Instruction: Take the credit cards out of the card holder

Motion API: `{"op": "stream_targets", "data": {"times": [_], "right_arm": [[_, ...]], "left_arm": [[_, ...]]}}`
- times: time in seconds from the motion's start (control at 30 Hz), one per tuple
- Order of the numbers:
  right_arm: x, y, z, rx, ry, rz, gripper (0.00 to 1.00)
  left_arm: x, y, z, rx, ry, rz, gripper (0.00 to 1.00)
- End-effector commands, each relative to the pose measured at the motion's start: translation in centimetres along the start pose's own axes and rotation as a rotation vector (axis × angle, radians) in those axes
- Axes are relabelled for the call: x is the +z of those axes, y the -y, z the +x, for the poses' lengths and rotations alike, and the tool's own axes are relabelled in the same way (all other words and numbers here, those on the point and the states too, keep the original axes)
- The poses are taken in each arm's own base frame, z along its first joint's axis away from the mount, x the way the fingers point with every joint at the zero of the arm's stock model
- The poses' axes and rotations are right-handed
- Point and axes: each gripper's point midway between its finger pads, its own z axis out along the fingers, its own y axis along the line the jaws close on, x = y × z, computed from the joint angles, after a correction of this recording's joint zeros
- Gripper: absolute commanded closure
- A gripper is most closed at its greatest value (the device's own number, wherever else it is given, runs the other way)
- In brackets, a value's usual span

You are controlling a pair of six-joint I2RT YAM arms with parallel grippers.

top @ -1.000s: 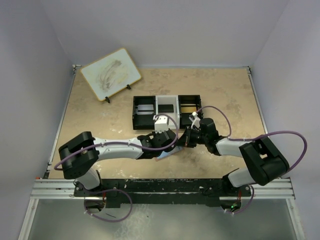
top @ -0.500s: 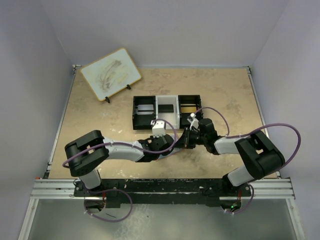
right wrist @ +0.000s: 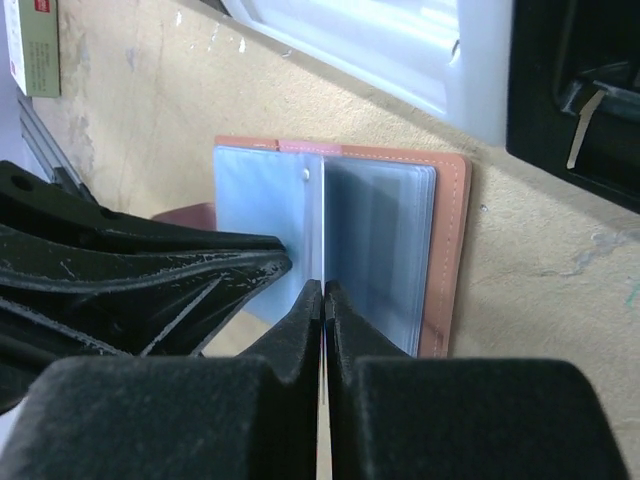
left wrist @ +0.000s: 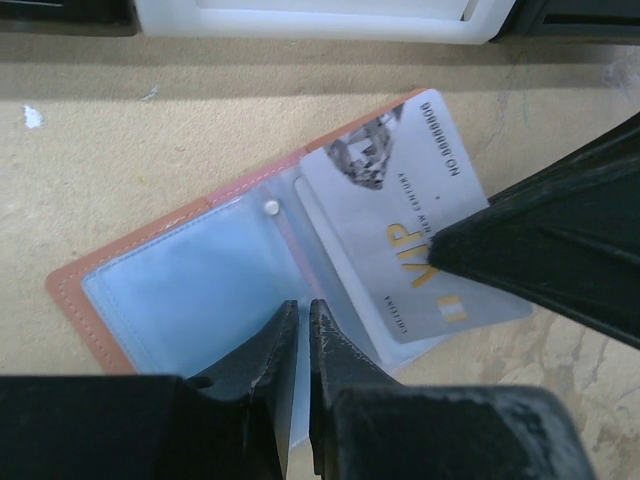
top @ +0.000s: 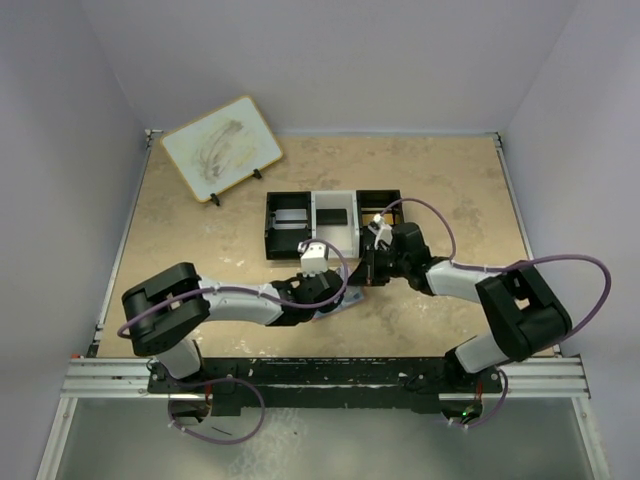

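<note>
I'm looking down on the beige marbled tabletop point(top: 200, 240). The white-and-tan board with a wooden rim point(top: 221, 148) is propped on its stand in the far left corner. The black-white-black three-compartment tray point(top: 269, 228) sits around the middle. Just on its near side, the small reddish-brown leather card holder point(left wrist: 180, 290) lies open flat, its pale blue clear pockets facing up.

My left gripper point(left wrist: 300, 305) reaches in from the near edge. Its jaws are pinched to a sliver on the rim of a clear pocket. My right gripper point(right wrist: 324, 290) is clamped tight on the silver-grey VIP credit card point(left wrist: 400, 210). The card is fully out of its pocket, skewed, with one corner past the holder's brown edge towards the tray. On the right wrist view I see it edge-on between the fingers.
</note>
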Motion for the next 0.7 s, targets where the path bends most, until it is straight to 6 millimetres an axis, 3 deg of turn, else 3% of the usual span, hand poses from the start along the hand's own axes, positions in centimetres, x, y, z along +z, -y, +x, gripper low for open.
{"op": "stream_targets", "data": {"times": [0.0,0.1,0.2,0.43,0.6,0.67], "right_arm": [[-1.6,-2.0,-2.0,-0.116,0.072,-0.033,1.0],[-3.1,-3.5,-4.3,-0.21,0.186,-0.043,1.0],[-4.4,-4.8,-6.0,-0.317,0.269,-0.051,1.0],[-7.1,-8.9,-10.4,-0.691,0.507,-0.051,1.0],[-7.6,-11.9,-12.1,-1.042,0.605,-0.054,1.0],[-7.5,-12.5,-13.0,-1.17,0.61,-0.037,1.0]], "left_arm": [[-1.8,-1.0,-1.6,0.011,0.017,-0.011,0.91],[-3.4,-0.4,-4.1,0.006,0.055,0.034,0.81],[-5.0,-1.2,-6.9,-0.012,0.09,0.048,0.68],[-6.7,-8.1,-11.7,-0.046,0.109,-0.079,0.48],[-8.5,-14.7,-15.1,-0.018,0.072,-0.277,0.44],[-9.8,-16.2,-16.9,-0.017,0.105,-0.338,0.42]]}}
